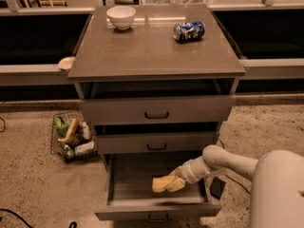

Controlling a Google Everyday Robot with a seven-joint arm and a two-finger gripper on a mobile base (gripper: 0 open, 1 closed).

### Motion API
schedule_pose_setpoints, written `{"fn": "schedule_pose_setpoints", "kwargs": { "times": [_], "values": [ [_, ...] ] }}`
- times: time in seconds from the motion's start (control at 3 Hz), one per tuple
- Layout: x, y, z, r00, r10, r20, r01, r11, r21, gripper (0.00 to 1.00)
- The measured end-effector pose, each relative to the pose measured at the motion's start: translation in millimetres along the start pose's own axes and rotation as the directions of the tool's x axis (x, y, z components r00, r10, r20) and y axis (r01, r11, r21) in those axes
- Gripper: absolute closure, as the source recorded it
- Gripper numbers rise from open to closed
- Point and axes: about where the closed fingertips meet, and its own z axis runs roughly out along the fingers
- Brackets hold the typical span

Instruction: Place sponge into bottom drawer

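The bottom drawer point(142, 209) of the grey-brown cabinet is pulled open. My gripper point(172, 183) reaches into it from the right, low over the drawer floor on its right side. It is shut on the pale-yellow sponge point(159, 185), which sticks out to the left of the tan fingers and sits close to or on the drawer floor. My white arm point(223, 159) runs from the lower right down into the drawer.
The two upper drawers point(156, 110) are closed or nearly so. A white bowl point(121, 16) and a blue can point(189, 31) lying on its side are on the cabinet top. A wire basket point(71, 137) of items stands on the floor at the left.
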Motion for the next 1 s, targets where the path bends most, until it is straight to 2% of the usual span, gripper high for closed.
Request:
{"fn": "schedule_pose_setpoints", "kwargs": {
  "times": [0.67,1.0],
  "values": [
    [37.7,-29.6,15.5,0.996,0.057,0.075,-0.058,0.9983,0.002,1.00],
    [57.2,-44.2,26.1,0.991,0.105,0.082,-0.103,0.9944,-0.024,0.82]
  ]
}}
